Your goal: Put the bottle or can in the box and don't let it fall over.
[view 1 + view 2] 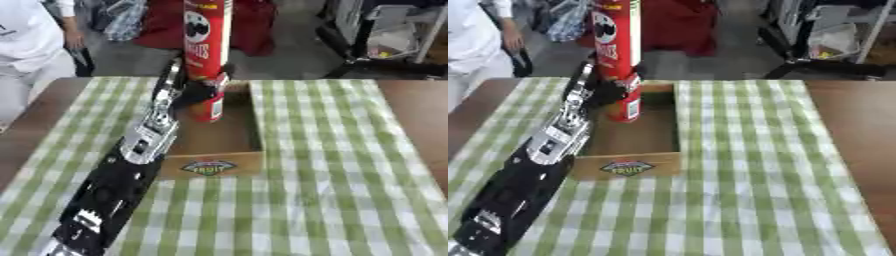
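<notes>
A tall red Pringles can [207, 45] is held upright above the far end of the open cardboard box [256, 125], its base clear of the box floor and its top cut off by the view's upper edge. The box carries a "FRUIT" label [209, 167] on its near wall. My left arm reaches in from the lower left along the box's left side. My left hand [196, 92] is curled round the can's lower part. The right hand shows in neither view.
A green-and-white checked cloth [341, 165] covers the brown table [420, 110]. A person in white [26, 45] stands off the far left corner. Red bags and a black stand lie on the floor beyond the table's far edge.
</notes>
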Controlling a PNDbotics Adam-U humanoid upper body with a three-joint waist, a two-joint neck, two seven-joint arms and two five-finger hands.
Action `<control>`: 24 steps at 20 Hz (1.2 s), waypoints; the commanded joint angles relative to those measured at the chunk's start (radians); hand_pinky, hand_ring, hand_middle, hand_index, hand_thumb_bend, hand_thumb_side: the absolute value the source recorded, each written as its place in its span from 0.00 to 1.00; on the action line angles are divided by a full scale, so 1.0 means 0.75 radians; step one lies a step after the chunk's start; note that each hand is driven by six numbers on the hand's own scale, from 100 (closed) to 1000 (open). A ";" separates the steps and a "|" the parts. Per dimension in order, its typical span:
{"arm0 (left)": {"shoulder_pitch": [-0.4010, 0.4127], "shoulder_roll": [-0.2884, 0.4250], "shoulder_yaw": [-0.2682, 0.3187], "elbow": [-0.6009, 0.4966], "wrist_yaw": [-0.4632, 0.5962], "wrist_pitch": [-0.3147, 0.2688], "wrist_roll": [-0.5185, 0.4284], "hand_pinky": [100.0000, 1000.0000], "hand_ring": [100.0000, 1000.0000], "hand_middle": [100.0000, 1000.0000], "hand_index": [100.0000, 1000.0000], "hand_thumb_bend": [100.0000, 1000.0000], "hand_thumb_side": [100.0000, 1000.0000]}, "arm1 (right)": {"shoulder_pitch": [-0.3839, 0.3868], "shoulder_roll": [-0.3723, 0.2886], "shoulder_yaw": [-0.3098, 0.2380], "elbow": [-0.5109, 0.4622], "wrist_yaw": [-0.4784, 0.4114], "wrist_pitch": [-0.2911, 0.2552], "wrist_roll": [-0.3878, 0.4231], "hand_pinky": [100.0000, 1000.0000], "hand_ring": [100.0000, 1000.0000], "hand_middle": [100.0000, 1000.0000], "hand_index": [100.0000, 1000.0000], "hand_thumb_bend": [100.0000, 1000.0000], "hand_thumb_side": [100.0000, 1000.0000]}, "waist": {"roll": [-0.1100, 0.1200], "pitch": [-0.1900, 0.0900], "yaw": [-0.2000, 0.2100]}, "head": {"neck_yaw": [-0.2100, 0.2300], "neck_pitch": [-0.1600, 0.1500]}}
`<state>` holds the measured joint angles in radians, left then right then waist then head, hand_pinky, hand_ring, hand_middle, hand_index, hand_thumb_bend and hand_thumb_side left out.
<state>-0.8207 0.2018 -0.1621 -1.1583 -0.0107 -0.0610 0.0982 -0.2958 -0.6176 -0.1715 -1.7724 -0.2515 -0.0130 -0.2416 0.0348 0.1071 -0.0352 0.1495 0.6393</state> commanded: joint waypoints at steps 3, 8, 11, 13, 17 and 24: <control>-0.042 0.052 0.003 -0.024 -0.162 -0.021 -0.081 1.00 0.99 0.88 0.91 0.34 0.41 | -0.015 -0.023 -0.010 -0.029 -0.005 0.000 0.003 0.82 0.74 0.74 0.81 0.00 0.69 | -0.002 -0.017 0.001 | -0.002 -0.008; -0.045 0.067 0.015 -0.016 -0.303 0.011 -0.159 1.00 1.00 0.95 0.96 0.45 0.62 | -0.013 -0.022 -0.011 -0.029 -0.005 0.000 0.004 0.82 0.74 0.74 0.81 0.00 0.70 | -0.001 -0.022 0.004 | 0.000 -0.007; -0.046 0.072 0.018 -0.012 -0.366 0.030 -0.198 1.00 1.00 0.98 1.00 0.51 0.73 | -0.012 -0.022 -0.011 -0.029 -0.006 0.000 0.003 0.82 0.74 0.74 0.81 0.00 0.70 | -0.002 -0.023 0.006 | 0.002 -0.006; -0.048 0.075 0.019 -0.008 -0.403 0.046 -0.224 1.00 1.00 1.00 1.00 0.53 0.76 | -0.011 -0.022 -0.011 -0.028 -0.006 0.000 0.003 0.82 0.74 0.74 0.81 0.00 0.70 | -0.002 -0.024 0.007 | 0.003 -0.006; -0.047 0.075 0.027 -0.011 -0.442 0.067 -0.247 1.00 1.00 0.98 1.00 0.47 0.72 | -0.009 -0.021 -0.011 -0.028 -0.008 0.000 0.003 0.82 0.74 0.73 0.81 0.00 0.70 | -0.003 -0.025 0.009 | 0.003 -0.006; -0.045 0.077 0.033 -0.030 -0.415 0.080 -0.236 1.00 1.00 0.95 0.98 0.38 0.66 | -0.008 -0.021 -0.012 -0.028 -0.009 -0.002 0.001 0.82 0.74 0.73 0.81 0.00 0.69 | -0.007 -0.029 0.014 | 0.008 -0.006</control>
<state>-0.8334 0.2365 -0.1463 -1.1624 -0.3260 -0.0041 -0.0815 -0.2904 -0.6111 -0.1716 -1.7725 -0.2518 -0.0129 -0.2415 0.0352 0.1018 -0.0253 0.1523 0.6396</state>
